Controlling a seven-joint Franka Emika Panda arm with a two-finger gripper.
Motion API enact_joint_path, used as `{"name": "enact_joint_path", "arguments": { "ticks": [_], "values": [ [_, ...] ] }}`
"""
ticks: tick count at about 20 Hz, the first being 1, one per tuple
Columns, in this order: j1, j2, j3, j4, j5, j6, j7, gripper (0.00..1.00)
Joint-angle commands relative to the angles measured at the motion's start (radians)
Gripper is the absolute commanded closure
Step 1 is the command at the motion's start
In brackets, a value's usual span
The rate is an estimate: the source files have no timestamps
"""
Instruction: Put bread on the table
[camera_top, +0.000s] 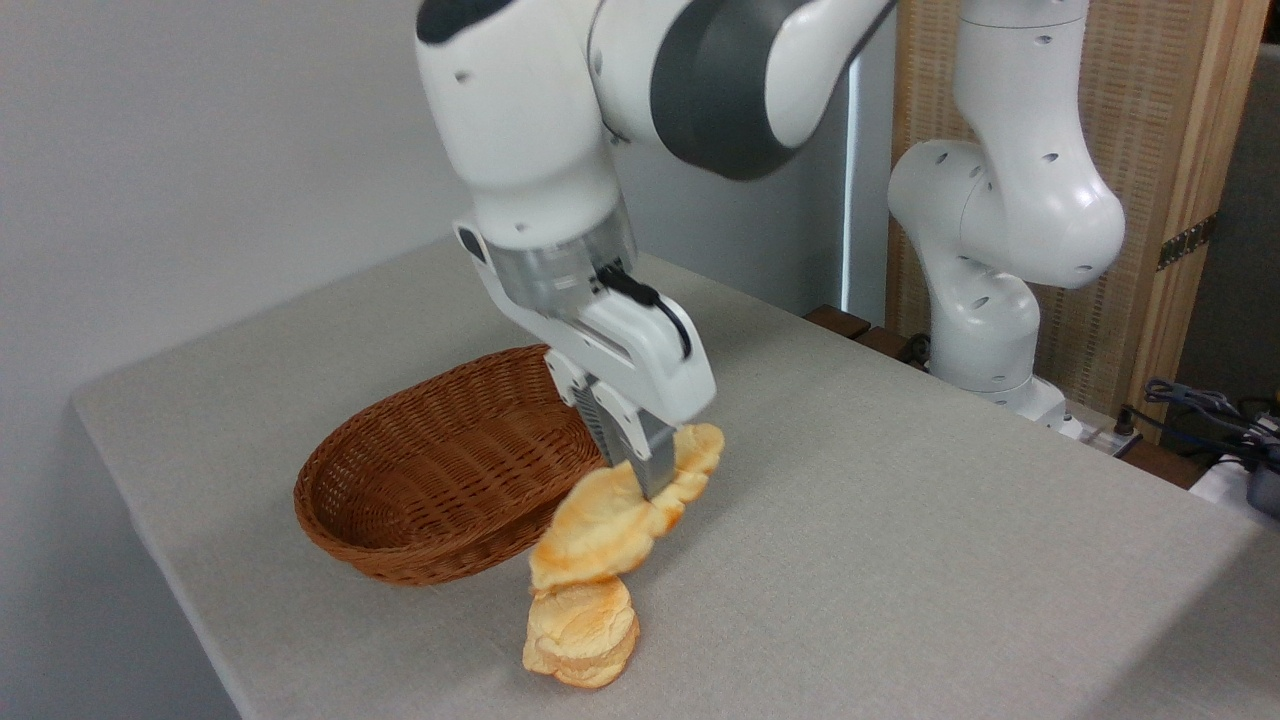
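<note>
Nearest the camera, below and slightly left of the hand, a short thick bun (582, 632) with a stacked look lies flat on the counter (900, 540), close to the counter's front edge. Just above it hangs the lower end of the bread (600, 525), a long flat loaf with lobed edges, pale yellow with golden-orange browning. The loaf is tilted, its low end over the bun and its high end up beside the hand; whether that low end touches the bun cannot be told. The hand (645, 470) points down and pinches the bread near its upper half, the one finger (650, 458) that shows pressed against the loaf's face while the other is hidden behind it. The bread is thus held off the grey woven counter top, outside the basket and just to its right.

Left of the hand and a little behind it sits a brown oval wicker basket (440, 480), its inside bare. Behind and right of the hand, the arm's white base column (985, 300) rises at the far edge of the counter, with a tan woven panel in a wooden frame beyond.
</note>
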Motion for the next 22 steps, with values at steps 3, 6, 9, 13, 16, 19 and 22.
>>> {"name": "enact_joint_path", "arguments": {
  "ticks": [3, 6, 9, 13, 16, 19, 22],
  "values": [
    [-0.003, 0.007, 0.025, -0.019, 0.033, -0.005, 0.049, 0.00],
    [-0.002, 0.007, 0.025, -0.019, 0.033, -0.005, 0.065, 0.00],
    [-0.002, 0.009, 0.025, -0.019, 0.033, -0.002, 0.065, 0.00],
    [-0.002, 0.007, 0.024, -0.018, 0.033, -0.002, 0.065, 0.00],
    [-0.003, 0.003, 0.022, -0.010, 0.030, 0.001, 0.065, 0.00],
    [-0.006, -0.003, 0.013, 0.031, 0.017, 0.003, 0.060, 0.00],
    [-0.014, -0.022, -0.016, 0.048, -0.022, 0.053, 0.060, 0.00]
  ]
}}
